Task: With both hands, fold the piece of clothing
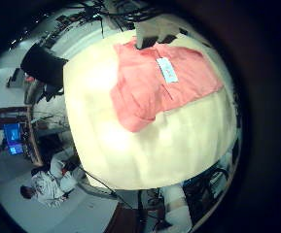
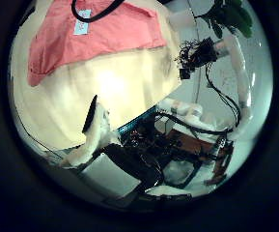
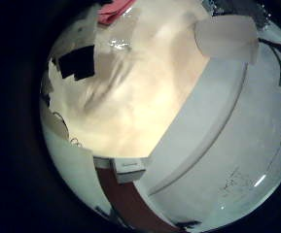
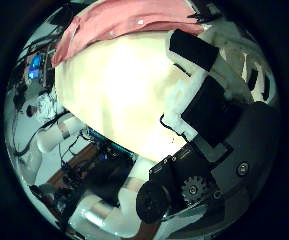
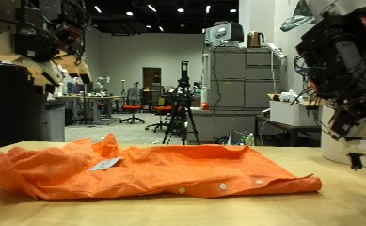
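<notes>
**Shirt waits, hands aloft**

An orange shirt (image 5: pixel 145 172) lies rumpled and unfolded on the table (image 5: pixel 345 207). One hand (image 5: pixel 345 66) hangs above its edge, fingers loosely curled, grasping nothing. Folding looks unstarted; next, both hands must descend and pinch the cloth's edges.

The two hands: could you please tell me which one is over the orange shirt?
The left hand: its palm views look straight at the orange shirt. The right hand hangs past the shirt's end, over bare table.
</notes>
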Motion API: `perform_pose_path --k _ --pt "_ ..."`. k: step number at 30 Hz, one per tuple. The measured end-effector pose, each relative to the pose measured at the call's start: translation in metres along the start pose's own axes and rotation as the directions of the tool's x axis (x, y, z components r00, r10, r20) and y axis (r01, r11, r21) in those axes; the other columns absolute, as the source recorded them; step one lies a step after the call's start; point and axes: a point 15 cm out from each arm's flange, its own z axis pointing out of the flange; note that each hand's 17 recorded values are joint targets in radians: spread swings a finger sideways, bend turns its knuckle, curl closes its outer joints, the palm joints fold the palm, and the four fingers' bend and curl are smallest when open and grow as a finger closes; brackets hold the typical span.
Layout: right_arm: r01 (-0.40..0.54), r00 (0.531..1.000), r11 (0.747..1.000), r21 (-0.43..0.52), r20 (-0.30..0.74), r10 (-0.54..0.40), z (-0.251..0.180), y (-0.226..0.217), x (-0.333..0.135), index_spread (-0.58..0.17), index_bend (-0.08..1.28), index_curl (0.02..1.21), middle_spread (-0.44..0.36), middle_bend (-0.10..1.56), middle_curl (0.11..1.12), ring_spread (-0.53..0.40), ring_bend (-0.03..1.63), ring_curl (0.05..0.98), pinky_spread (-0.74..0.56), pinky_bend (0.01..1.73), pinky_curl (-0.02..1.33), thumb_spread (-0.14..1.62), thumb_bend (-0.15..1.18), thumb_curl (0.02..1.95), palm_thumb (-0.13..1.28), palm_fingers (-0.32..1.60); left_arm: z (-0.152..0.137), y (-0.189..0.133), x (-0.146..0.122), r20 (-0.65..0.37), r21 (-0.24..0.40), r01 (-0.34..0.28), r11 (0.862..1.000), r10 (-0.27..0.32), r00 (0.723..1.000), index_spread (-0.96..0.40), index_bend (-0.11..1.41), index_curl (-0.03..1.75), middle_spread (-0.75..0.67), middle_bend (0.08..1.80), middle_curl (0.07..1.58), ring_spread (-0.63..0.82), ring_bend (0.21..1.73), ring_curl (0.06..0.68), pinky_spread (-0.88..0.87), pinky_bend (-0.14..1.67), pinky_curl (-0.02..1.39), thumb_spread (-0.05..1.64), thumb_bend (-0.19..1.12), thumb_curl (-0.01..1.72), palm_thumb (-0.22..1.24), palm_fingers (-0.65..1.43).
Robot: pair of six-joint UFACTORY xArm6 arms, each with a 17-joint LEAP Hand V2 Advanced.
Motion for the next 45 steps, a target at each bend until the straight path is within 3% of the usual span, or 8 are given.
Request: perform_pose_path --k 4,7,11,15,21,28,35,45 --pt "-0.018 0.999 0.995 0.096 -0.026 0.020 -0.013 -0.014 0.012 -0.273 0.80 0.65 -0.152 1.21 0.73 -0.249 1.32 0.680 -0.37 1.19 0.81 1.26 -0.04 0.36 0.79 0.79 0.001 0.008 0.003 -0.004 -0.007 0.001 1.000 -0.001 1.000 0.19 0.16 0.27 0.38 0.19 0.30 0.61 0.39 0.220 0.52 0.30 0.32 1.16 -0.02 0.34 0.57 -0.01" --pt "-0.010 0.999 0.992 0.123 -0.036 0.014 -0.017 -0.023 0.013 -0.297 0.53 0.59 -0.163 1.06 0.69 -0.265 1.27 0.658 -0.46 1.16 0.78 1.21 -0.04 0.35 0.73 0.35 0.004 0.008 0.003 -0.006 -0.012 0.000 1.000 0.000 1.000 0.19 0.16 0.27 0.38 0.19 0.30 0.61 0.39 0.220 0.52 0.30 0.32 1.16 -0.02 0.34 0.57 -0.01" --pt "0.016 0.999 0.991 0.130 -0.041 -0.011 -0.017 -0.037 0.007 -0.261 0.61 0.52 -0.042 0.78 0.57 -0.168 0.84 0.494 -0.34 0.82 0.63 1.11 -0.04 0.34 0.67 -0.14 0.007 0.011 0.002 -0.011 -0.018 0.005 1.000 -0.006 1.000 0.19 0.16 0.27 0.38 0.19 0.30 0.61 0.39 0.220 0.52 0.30 0.32 1.16 -0.02 0.34 0.57 -0.01" --pt "0.046 0.998 0.992 0.117 -0.042 -0.041 -0.018 -0.061 0.004 -0.215 0.52 0.46 0.050 0.70 0.50 -0.098 0.69 0.393 -0.10 0.45 0.48 1.05 -0.03 0.34 0.65 -0.11 0.012 0.010 0.000 -0.014 -0.029 0.009 1.000 -0.009 1.000 0.19 0.16 0.28 0.38 0.19 0.30 0.61 0.39 0.221 0.52 0.30 0.32 1.17 -0.02 0.33 0.57 -0.01" --pt "0.077 0.997 0.994 0.080 -0.034 -0.075 -0.008 -0.100 0.000 -0.196 0.39 0.41 0.118 0.50 0.42 0.079 0.49 0.316 0.06 0.43 0.41 1.02 -0.02 0.36 0.67 -0.02 0.013 0.009 -0.011 -0.017 -0.032 0.028 0.999 -0.029 0.999 0.19 0.16 0.28 0.37 0.19 0.31 0.61 0.39 0.221 0.52 0.30 0.32 1.17 -0.02 0.33 0.57 -0.01" --pt "0.102 0.994 0.994 0.043 -0.029 -0.101 -0.005 -0.148 -0.001 -0.181 0.27 0.37 0.098 0.41 0.38 0.128 0.46 0.284 0.12 0.40 0.37 0.99 -0.01 0.40 0.77 0.09 0.018 0.009 -0.024 -0.022 -0.048 0.041 0.998 -0.042 0.999 0.19 0.16 0.28 0.36 0.19 0.31 0.61 0.39 0.221 0.52 0.30 0.32 1.17 -0.02 0.33 0.57 -0.01" --pt "0.145 0.989 0.984 -0.099 -0.012 -0.147 0.011 -0.181 -0.020 -0.159 0.18 0.35 0.097 0.31 0.35 0.137 0.43 0.277 0.18 0.36 0.35 0.96 -0.03 0.43 0.78 0.06 0.027 0.011 -0.031 -0.044 -0.066 0.049 0.997 -0.052 0.998 0.20 0.16 0.27 0.37 0.19 0.31 0.61 0.39 0.222 0.52 0.30 0.32 1.17 -0.02 0.33 0.57 -0.01" --pt "0.149 0.985 0.972 -0.183 -0.060 -0.163 0.034 -0.185 -0.027 -0.134 0.16 0.33 0.102 0.26 0.35 0.146 0.39 0.269 0.22 0.32 0.33 0.92 -0.03 0.43 0.78 0.07 0.029 0.013 -0.038 -0.050 -0.068 0.060 0.996 -0.063 0.997 0.20 0.16 0.27 0.38 0.19 0.30 0.61 0.39 0.223 0.52 0.30 0.32 1.17 -0.02 0.33 0.57 -0.01"
